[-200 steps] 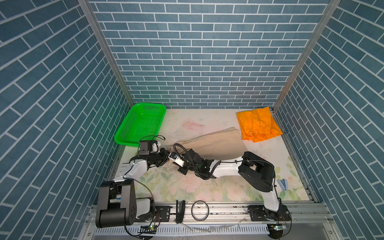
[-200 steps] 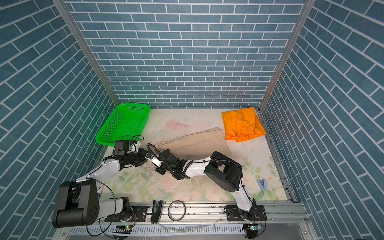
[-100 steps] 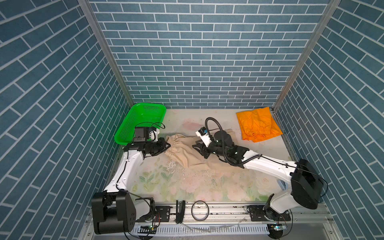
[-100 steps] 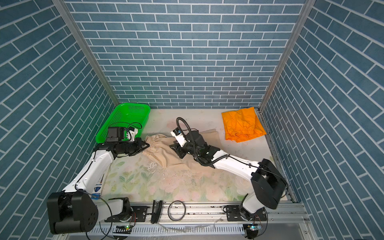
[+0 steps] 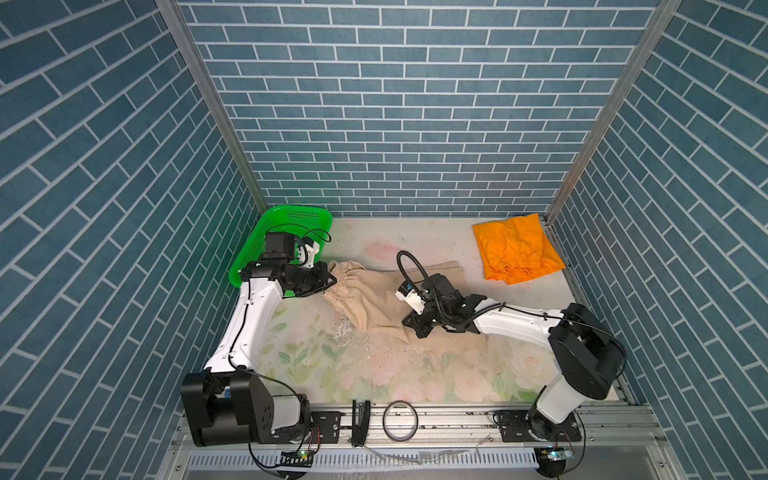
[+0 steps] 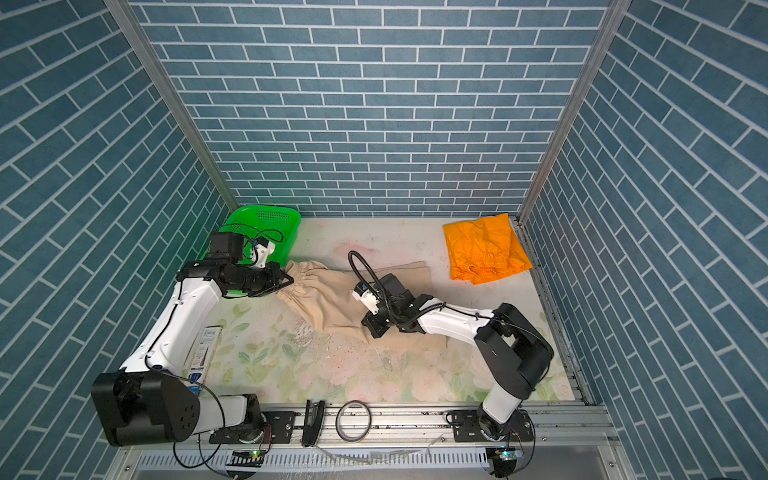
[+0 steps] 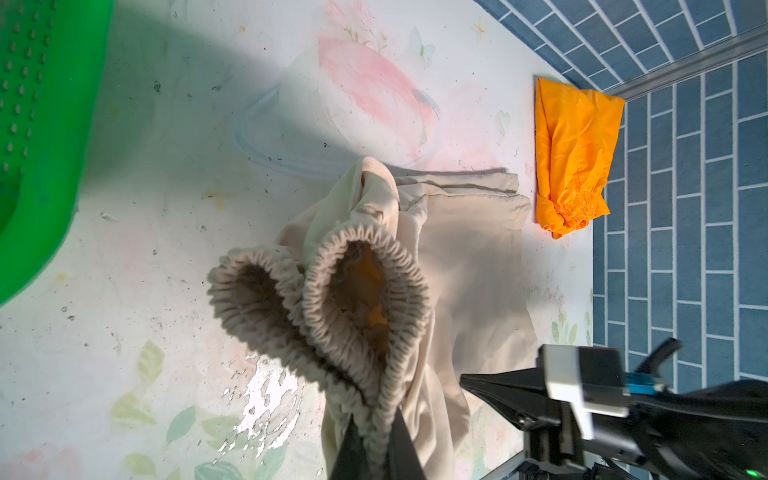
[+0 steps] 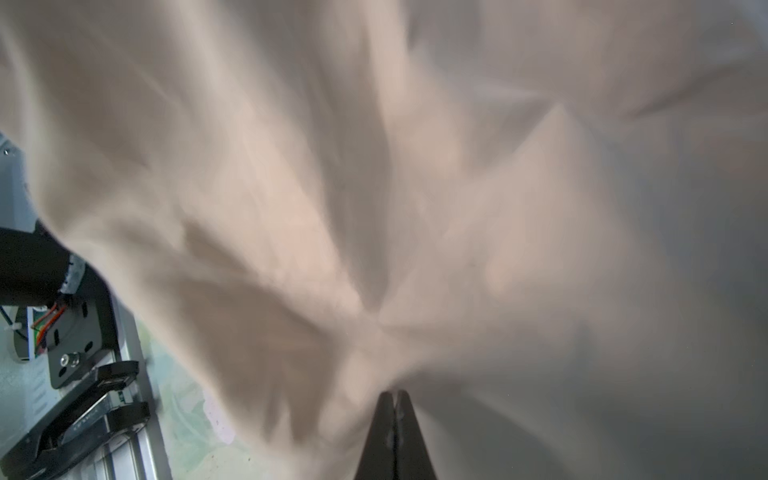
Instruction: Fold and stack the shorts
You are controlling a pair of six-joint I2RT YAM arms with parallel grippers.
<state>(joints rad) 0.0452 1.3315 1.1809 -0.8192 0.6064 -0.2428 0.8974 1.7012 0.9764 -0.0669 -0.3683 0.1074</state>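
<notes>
The beige shorts [image 5: 374,295] [image 6: 328,299] lie spread across the middle of the floral mat. My left gripper [image 5: 330,279] [image 6: 289,279] [image 7: 376,440] is shut on their gathered waistband [image 7: 365,257], which it holds lifted and gaping by the basket. My right gripper [image 5: 417,328] [image 6: 374,329] [image 8: 392,399] is shut and empty just over the middle of the same beige cloth [image 8: 374,208]. The orange shorts [image 5: 515,247] [image 6: 484,247] [image 7: 573,153] lie folded in the far right corner, apart from both grippers.
A green perforated basket [image 5: 291,216] [image 6: 266,216] [image 7: 41,166] stands at the far left, just behind the left wrist. A tape ring [image 5: 400,419] and a black clip [image 5: 360,419] lie on the front rail. A small carton [image 6: 203,357] lies near the left arm. Brick walls close three sides.
My right gripper has moved from the shorts' left end to their middle and shut. The left gripper keeps its hold on the waistband, now raised higher.
</notes>
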